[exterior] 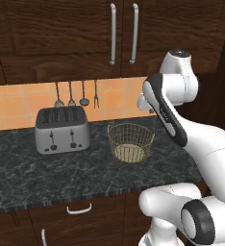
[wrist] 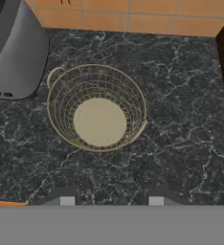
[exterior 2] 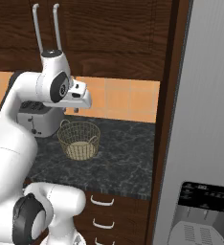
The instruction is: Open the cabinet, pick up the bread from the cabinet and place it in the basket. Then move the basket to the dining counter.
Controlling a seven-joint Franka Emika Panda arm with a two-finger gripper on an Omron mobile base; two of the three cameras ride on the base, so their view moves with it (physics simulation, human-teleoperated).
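I see the cabinet (exterior: 85, 29) doors shut, the bread hidden from me, the basket (exterior: 130, 142) empty on the desk (exterior: 47, 173) beside the toaster (exterior: 62, 129), and my hand (wrist: 108, 200) part-open, holding nothing, so everything remains.

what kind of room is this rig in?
A simulated home kitchen, most likely: a black granite countertop with a four-slot toaster and a wire basket, utensils hung on an orange tile backsplash, and closed dark wood wall cabinet doors above.
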